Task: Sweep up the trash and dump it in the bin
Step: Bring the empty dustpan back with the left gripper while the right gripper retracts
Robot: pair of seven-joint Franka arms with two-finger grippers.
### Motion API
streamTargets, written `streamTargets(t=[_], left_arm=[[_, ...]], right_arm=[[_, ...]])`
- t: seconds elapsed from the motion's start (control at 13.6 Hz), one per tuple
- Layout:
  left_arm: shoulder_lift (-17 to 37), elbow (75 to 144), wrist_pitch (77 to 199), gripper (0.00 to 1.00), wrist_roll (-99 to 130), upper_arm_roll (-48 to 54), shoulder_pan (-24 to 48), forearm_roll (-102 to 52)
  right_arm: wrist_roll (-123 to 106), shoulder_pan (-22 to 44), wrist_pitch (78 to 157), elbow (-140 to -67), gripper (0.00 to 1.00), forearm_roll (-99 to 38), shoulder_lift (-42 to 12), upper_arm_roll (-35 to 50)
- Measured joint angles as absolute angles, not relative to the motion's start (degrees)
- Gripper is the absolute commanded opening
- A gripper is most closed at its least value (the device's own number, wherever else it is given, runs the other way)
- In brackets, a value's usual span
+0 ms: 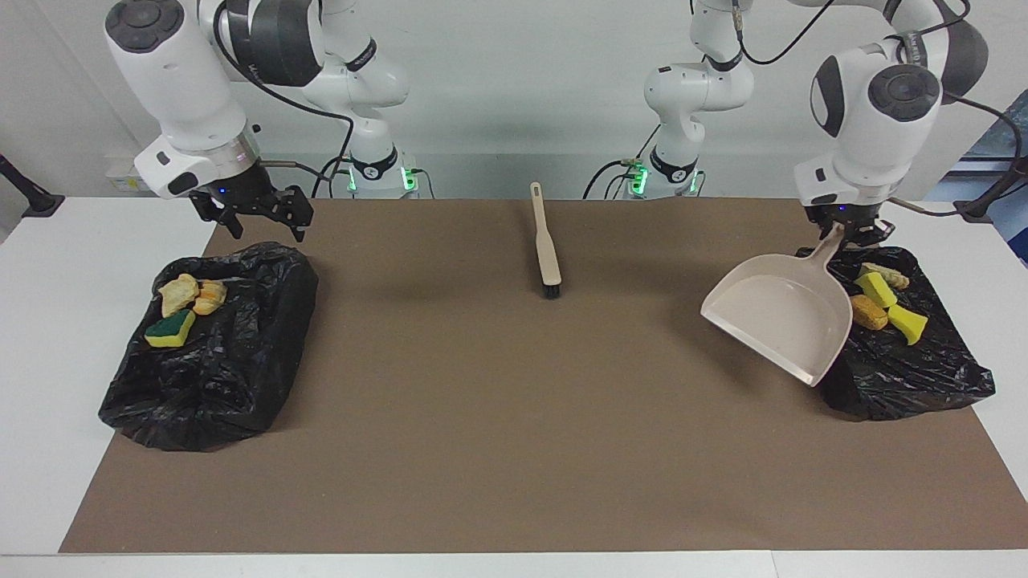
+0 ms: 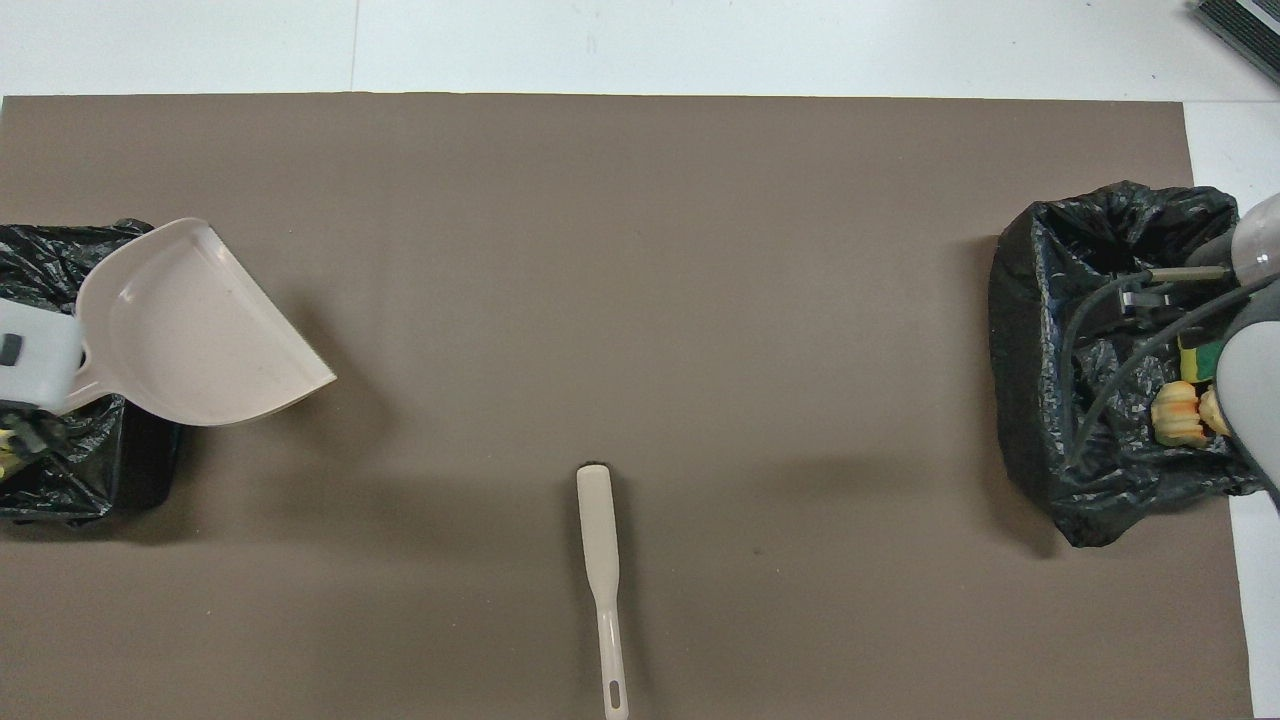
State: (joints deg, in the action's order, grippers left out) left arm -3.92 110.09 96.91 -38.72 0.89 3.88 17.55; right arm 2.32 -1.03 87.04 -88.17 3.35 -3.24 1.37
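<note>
My left gripper (image 1: 851,233) is shut on the handle of the beige dustpan (image 1: 783,317), which hangs tilted and empty over the mat beside the bin (image 1: 907,373) at the left arm's end. In that bin lie trash pieces: two yellow sponge scraps (image 1: 875,289), a brown lump (image 1: 867,311) and a beige chunk (image 1: 883,274). My right gripper (image 1: 269,229) is open and holds nothing, above the robot-side rim of the other black-bagged bin (image 1: 217,361). That bin holds a beige lump (image 1: 178,293), an orange lump (image 1: 210,295) and a green-backed sponge (image 1: 170,329).
The beige brush (image 1: 546,245) lies on the brown mat (image 1: 514,433), midway between the arms and near the robots, bristles pointing away from them. In the overhead view the dustpan (image 2: 190,330) covers part of one bin (image 2: 60,480); the right arm covers part of the other bin (image 2: 1110,350).
</note>
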Motion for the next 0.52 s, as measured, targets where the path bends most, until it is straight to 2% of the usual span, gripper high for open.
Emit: streamTargets(t=[0.52], left_arm=[[-3.6, 114.2, 106.8, 0.0, -10.3, 0.9, 14.7, 7.0]], right_arm=[[2.3, -0.9, 86.2, -87.4, 1.0, 2.6, -2.4, 0.3]])
